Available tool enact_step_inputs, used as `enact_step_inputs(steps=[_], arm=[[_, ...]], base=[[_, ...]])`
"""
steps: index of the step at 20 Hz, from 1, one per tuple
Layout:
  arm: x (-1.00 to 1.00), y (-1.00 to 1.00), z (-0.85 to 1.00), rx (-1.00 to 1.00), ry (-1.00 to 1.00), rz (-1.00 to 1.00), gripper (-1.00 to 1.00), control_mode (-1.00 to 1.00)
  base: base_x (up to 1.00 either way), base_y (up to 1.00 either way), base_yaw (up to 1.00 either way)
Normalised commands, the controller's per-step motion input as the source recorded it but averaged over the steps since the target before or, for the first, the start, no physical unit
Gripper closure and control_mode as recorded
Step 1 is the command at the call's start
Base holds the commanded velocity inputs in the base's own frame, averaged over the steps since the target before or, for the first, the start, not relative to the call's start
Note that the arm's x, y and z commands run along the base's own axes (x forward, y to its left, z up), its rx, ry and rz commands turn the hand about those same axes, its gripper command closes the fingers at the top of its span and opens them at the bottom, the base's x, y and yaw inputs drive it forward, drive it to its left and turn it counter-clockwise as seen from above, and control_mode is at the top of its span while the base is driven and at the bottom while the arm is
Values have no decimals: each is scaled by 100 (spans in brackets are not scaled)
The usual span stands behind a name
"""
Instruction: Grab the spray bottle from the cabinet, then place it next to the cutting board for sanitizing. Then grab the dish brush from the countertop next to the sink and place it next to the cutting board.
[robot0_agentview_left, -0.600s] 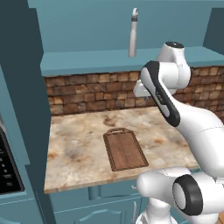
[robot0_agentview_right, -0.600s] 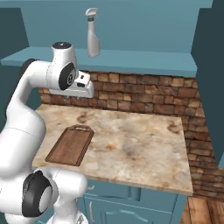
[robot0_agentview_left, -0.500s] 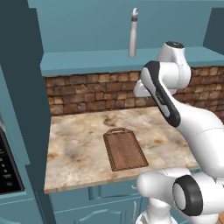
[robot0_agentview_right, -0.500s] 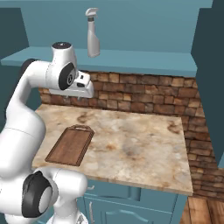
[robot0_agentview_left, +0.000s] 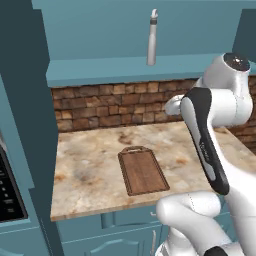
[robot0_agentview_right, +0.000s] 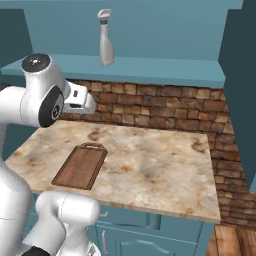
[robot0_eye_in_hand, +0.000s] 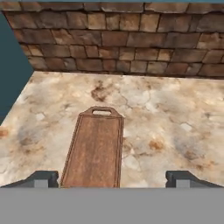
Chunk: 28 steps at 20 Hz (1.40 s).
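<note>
The arm has shifted over the last half-second, but the gripper (robot0_eye_in_hand: 112, 179), fingertips wide apart and empty, still hovers above the worktop (robot0_agentview_left: 95, 165), looking down on the cutting board (robot0_eye_in_hand: 94, 146). The spray bottle (robot0_agentview_right: 105, 37) remains upright on the cabinet (robot0_agentview_right: 150, 70) shelf above the brick wall (robot0_agentview_right: 165, 107), well above the hand. The reach upward has apparently yet to begin.

There was one tall, slim, pale grey spray bottle (robot0_agentview_left: 152, 39) with a trigger nozzle, standing on the one teal cabinet shelf (robot0_agentview_left: 125, 69). Below that shelf ran one brown brick wall (robot0_agentview_left: 110, 105), and below the wall lay one marbled beige stone counter (robot0_agentview_left: 90, 170) carrying one dark brown rectangular wooden cutting board (robot0_agentview_left: 142, 171) with a loop handle.
</note>
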Motion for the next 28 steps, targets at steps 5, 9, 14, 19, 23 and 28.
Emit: enact_step_inputs(steps=[5,9,14,19,23,28], arm=[[-65,0,85,4,-49,0,-100,-100],[-49,0,83,0,-57,0,-100,-100],[-11,0,72,0,-48,-2,-100,-100],[-1,0,59,0,-41,-3,-100,-100],[19,0,24,0,-5,0,-100,-100],[64,-2,1,0,10,1,-100,-100]], base=[[0,0,0],[0,0,0],[0,0,0],[0,0,0],[0,0,0],[0,0,0]])
